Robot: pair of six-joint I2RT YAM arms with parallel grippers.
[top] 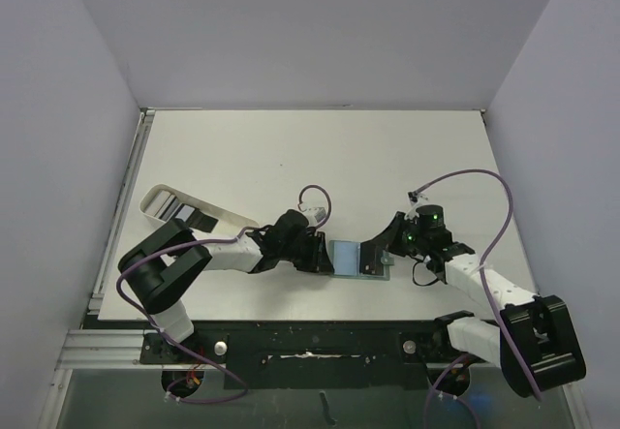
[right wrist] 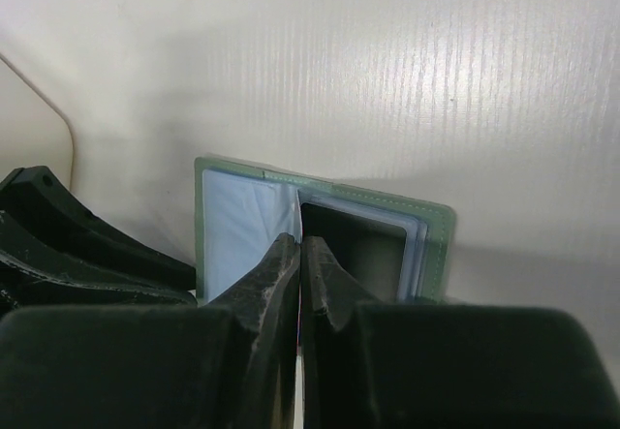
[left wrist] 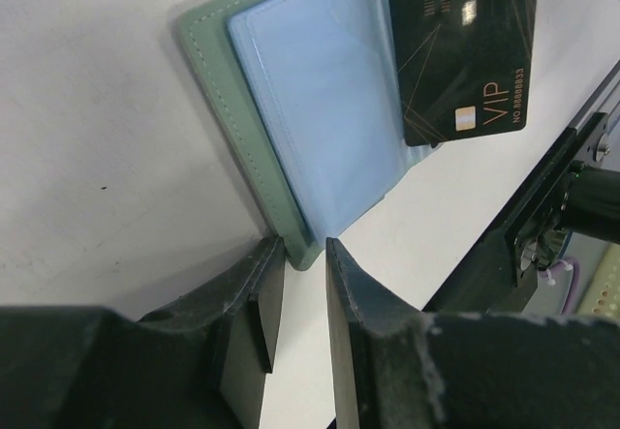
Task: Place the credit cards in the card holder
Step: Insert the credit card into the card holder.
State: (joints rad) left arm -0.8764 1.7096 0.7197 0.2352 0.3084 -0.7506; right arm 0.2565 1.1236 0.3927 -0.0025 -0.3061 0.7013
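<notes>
Card holder (top: 360, 258) lies open on table (top: 320, 158) between both arms | left gripper (left wrist: 302, 298) slightly spread at its green corner, pinning unclear | right gripper (right wrist: 300, 264) pressed together, pinching a sleeve or card edge | credit card (left wrist: 463, 46) over slots, partly inserted | remaining cards in white tray (top: 189, 213)

The right hand (right wrist: 300, 255) has its two fingers pinched nearly together on a thin edge. Just past them, at 12 o'clock, the green card holder (right wrist: 325, 226) lies open on the white counter (right wrist: 387, 71), a dark card (right wrist: 354, 245) in it. Part of another black hand (right wrist: 68, 245) shows at 9 o'clock.
</notes>
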